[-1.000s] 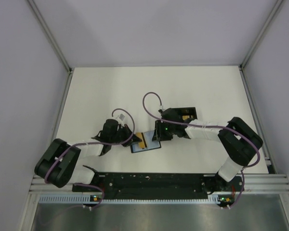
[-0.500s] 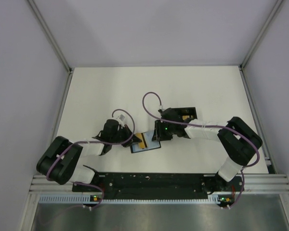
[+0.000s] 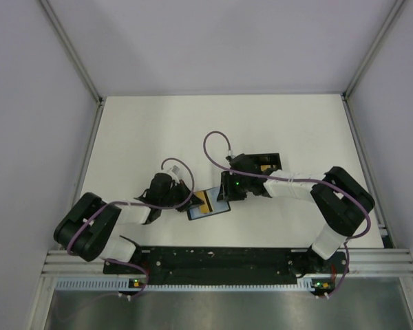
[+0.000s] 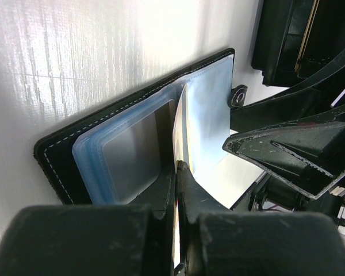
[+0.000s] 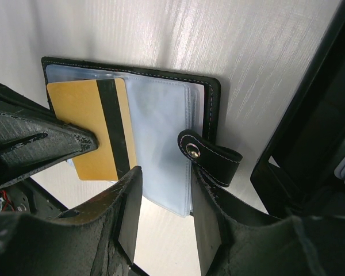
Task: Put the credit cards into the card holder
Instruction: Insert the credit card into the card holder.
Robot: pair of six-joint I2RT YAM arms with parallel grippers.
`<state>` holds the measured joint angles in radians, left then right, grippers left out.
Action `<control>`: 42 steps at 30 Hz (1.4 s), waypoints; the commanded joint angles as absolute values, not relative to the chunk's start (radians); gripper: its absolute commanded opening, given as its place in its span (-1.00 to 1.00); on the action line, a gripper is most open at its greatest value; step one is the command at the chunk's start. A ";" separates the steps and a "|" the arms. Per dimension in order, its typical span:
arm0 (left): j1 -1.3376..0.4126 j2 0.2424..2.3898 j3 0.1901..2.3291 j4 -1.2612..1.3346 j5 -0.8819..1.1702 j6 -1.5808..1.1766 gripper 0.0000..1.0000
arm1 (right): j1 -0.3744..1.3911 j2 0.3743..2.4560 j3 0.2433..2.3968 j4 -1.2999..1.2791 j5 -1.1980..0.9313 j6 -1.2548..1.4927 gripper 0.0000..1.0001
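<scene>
The card holder (image 3: 219,207) lies open on the table, black with clear blue sleeves (image 5: 161,132) and a snap strap (image 5: 210,158). My left gripper (image 4: 178,172) is shut on a gold credit card with a black stripe (image 5: 86,132), which shows edge-on in the left wrist view (image 4: 180,126). The card's far end lies over the sleeves' left page; I cannot tell whether it is inside a pocket. My right gripper (image 5: 165,190) is open, its jaws astride the near edge of the sleeves, right finger (image 5: 210,230) beside the strap. In the top view the grippers (image 3: 186,199) (image 3: 226,194) flank the holder.
A larger open black box (image 3: 267,163) with a gold patch stands just behind the right gripper, also at the right edge of the right wrist view (image 5: 310,144). White table (image 3: 144,137), grey walls on three sides, the arm rail along the near edge.
The left arm's elbow has shifted slightly away from the near edge and its wrist has dropped a little. The card, the holder and the right arm look unmoved.
</scene>
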<state>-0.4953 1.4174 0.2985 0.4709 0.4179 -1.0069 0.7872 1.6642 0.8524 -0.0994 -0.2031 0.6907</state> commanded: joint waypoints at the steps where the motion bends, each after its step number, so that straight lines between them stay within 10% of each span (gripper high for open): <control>1: -0.518 1.439 0.267 0.459 0.348 -1.035 -1.00 | 0.792 1.694 0.874 -0.110 -0.196 0.678 -0.22; 42: -0.543 1.436 0.230 0.650 0.311 -1.028 -1.00 | 0.798 1.674 0.882 -0.129 -0.183 0.698 -0.21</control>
<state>-0.5385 1.4078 0.2325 0.6113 0.3607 -1.0504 0.7864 1.6791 0.8734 -0.1204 -0.2035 0.6918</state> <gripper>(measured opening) 0.010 0.392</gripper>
